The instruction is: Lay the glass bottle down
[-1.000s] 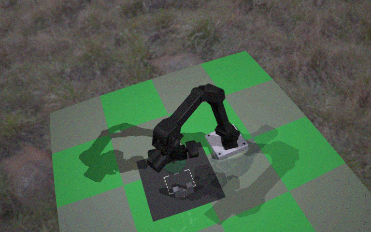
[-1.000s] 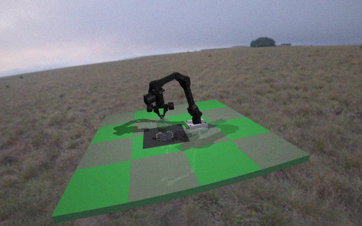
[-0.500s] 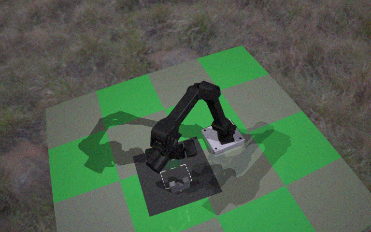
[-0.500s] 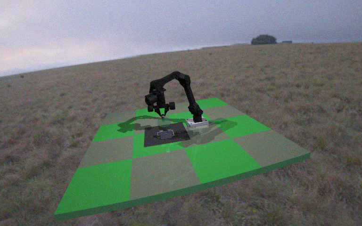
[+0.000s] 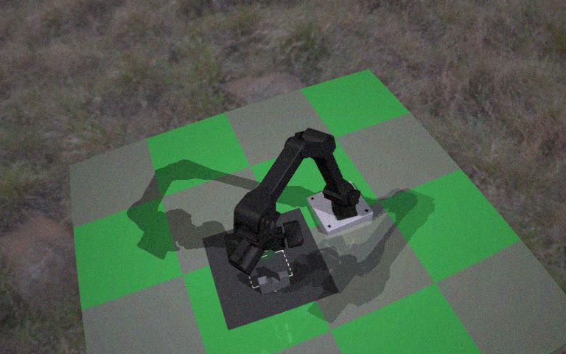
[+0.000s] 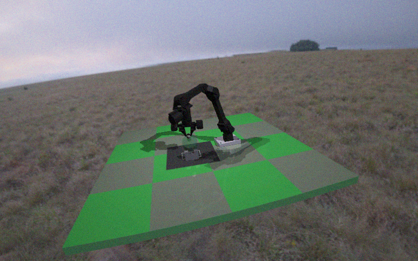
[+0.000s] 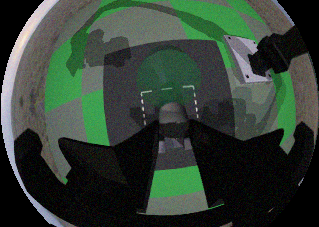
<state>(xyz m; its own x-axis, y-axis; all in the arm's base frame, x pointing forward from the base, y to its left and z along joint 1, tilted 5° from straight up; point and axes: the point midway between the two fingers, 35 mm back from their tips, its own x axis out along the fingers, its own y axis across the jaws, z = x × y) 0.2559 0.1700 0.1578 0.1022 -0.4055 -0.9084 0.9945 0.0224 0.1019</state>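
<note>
The green glass bottle hangs neck up below my gripper, which is shut on its neck. In the wrist view the body lies beyond the neck, so the bottle looks tilted; how far, and whether its base touches the mat, I cannot tell. In the top view the arm hides most of it. The grey U-shaped rest stands on the dark mat, on the front side of the bottle. The dashed outline reaches back from the rest; the bottle's body overlaps its far edge in the wrist view.
The dark mat lies on a green and grey checkered table top. The arm's pale base plate stands behind and to the right of the mat. Arm shadows cross the mat.
</note>
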